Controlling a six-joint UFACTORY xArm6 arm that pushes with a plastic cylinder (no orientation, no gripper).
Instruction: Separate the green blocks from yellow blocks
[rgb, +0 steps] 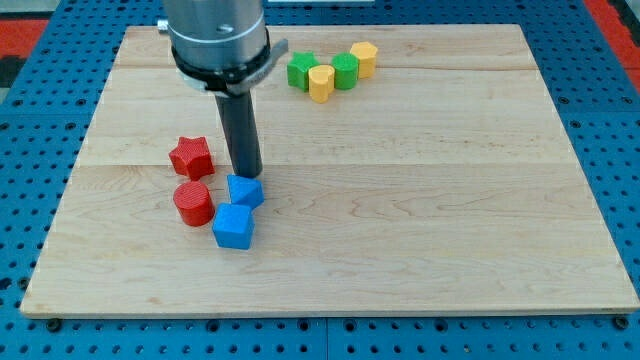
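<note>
Two green blocks and two yellow blocks sit in a touching row near the view's top centre: a green star-like block (301, 71), a yellow heart-like block (320, 83), a green round block (345, 71) and a yellow hexagonal block (364, 59). My tip (247, 174) rests at the view's left-centre, far below and left of that row. It stands just above a small blue block (246, 191), close to or touching it.
A red star block (190, 157) lies left of the tip, a red cylinder (193, 203) below it. A larger blue cube (234, 226) sits under the small blue block. The wooden board (450, 200) lies on a blue pegboard.
</note>
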